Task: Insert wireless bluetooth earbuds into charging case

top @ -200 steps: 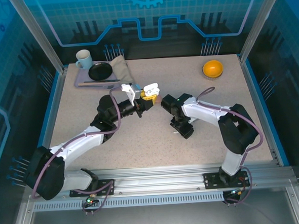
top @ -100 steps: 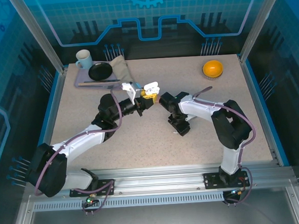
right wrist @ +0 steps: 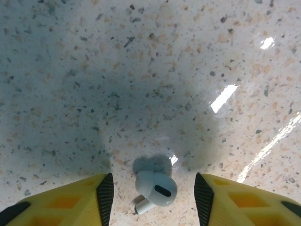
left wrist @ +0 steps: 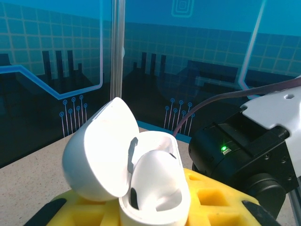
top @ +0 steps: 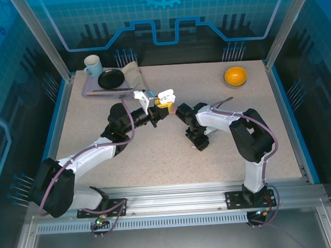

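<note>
- The left claw (top: 162,105) is clamped on a white, glossy, rounded plastic charging case (left wrist: 155,188), which sits between its yellow padded fingers (left wrist: 207,200).
- The case's hinged lid (left wrist: 99,150) is open, swung up and to the left of the body, so the hollow faces upward. A white bud is seated inside.
- The right claw (right wrist: 154,195) points down at the pale speckled stone-pattern desk (right wrist: 141,70) with its jaws apart and nothing gripped.
- A small white plastic earbud (right wrist: 157,187) lies on the desk in the gap between the right claw's two yellow fingers (right wrist: 70,202). It is close to their tips and touches neither, with its stem angled toward the lower left.
- From above, the right claw sits just to the right of the left claw, and the open case is at the left claw's fingertips.
- The right arm's black wrist housing (left wrist: 235,146), with a small green light on it, is close beside the left claw on its right.
- An orange round bowl (top: 235,75) stands well apart, beyond and to the right of the right claw.
- A grey tray (top: 90,90) lies beyond and to the left of the left claw. It carries a light blue mug (top: 93,65), a black plate (top: 111,78) and a beige cloth (top: 133,75).
</note>
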`<state>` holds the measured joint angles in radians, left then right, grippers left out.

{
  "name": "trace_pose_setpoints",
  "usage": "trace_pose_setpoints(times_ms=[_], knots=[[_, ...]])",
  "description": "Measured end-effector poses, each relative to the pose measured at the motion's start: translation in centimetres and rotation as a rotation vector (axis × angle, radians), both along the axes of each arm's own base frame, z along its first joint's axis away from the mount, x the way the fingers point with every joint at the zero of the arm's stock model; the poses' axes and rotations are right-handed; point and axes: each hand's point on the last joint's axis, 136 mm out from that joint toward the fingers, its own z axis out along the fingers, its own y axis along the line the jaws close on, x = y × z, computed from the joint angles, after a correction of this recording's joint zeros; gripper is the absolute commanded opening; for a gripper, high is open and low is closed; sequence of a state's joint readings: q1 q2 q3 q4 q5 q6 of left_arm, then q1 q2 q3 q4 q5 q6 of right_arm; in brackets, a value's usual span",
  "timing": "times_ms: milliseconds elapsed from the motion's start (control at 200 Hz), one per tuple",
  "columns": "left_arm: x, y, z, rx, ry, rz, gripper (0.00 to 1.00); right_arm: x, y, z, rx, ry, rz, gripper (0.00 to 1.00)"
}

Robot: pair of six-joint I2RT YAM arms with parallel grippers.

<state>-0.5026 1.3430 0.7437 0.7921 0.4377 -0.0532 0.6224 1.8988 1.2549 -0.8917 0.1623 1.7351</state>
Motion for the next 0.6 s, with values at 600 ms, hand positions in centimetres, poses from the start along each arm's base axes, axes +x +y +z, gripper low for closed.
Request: trace_pose_setpoints(times_ms=[600], knots=[[0.51,0.16,-0.49,0.004,0.008,0.009,0.00,0.13,-0.11,-0.46,0.008,0.004,-0.010,0.39]])
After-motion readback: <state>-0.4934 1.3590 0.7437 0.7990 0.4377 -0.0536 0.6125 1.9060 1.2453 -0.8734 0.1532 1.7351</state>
